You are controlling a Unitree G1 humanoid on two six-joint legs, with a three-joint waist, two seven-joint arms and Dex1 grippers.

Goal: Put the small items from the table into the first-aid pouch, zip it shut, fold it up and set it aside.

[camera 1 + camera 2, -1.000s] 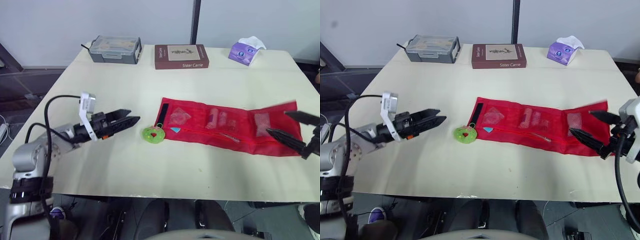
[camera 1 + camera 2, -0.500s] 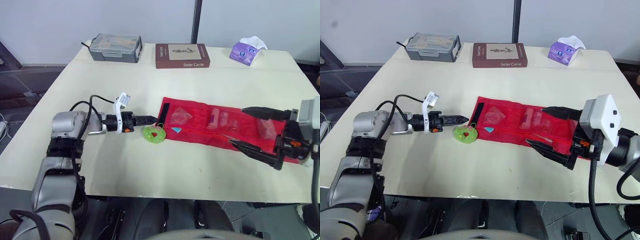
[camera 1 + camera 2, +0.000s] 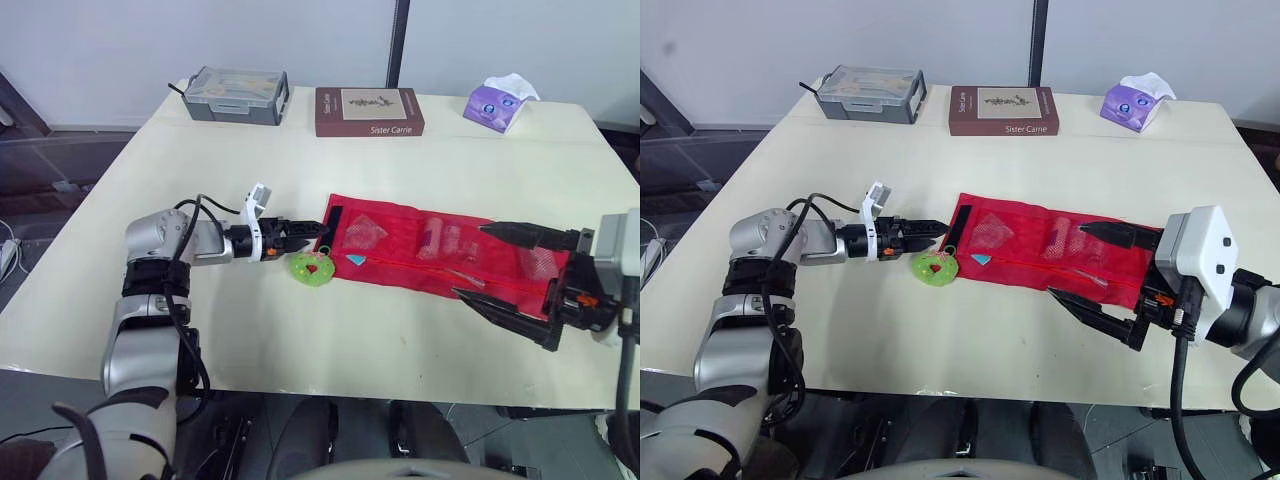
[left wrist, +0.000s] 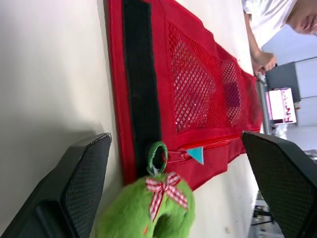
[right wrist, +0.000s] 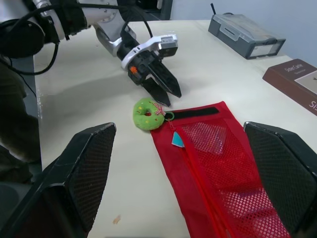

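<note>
Left tool (image 3: 936, 227) lies low over the table (image 3: 200, 200) with its two black fingers apart, as the left wrist view shows. Its tips are just beside a green plush ring (image 3: 311, 268), at the ring's 12 o'clock. I cannot tell whether they touch it.

Right tool (image 3: 470, 260) also has its fingers wide apart. One finger lies along the far edge of the red mesh pouch (image 3: 400, 262) and the other along its near edge, at the pouch's 3 o'clock end.

The only writing that can be read is "Sister Carrie", on the cover of a brown book (image 3: 368, 110) at the table's 12 o'clock edge.

The pouch is spread flat, at 3 o'clock from the table's middle. Small packets (image 3: 365, 232) show through its mesh pockets, but what they are is too blurred to tell. A black strip (image 3: 330, 222) runs across its 9 o'clock end. The plush ring wears a red-and-white bow and hangs from a green loop at that end of the zip, beside a small teal tag (image 3: 350, 260).

A grey plastic case (image 3: 235, 97) stands at 11 o'clock on the table, and a purple tissue pack (image 3: 497, 102) at 1 o'clock, both well apart from the pouch. In the left wrist view a person's arm (image 4: 257, 54) shows beyond the pouch.
</note>
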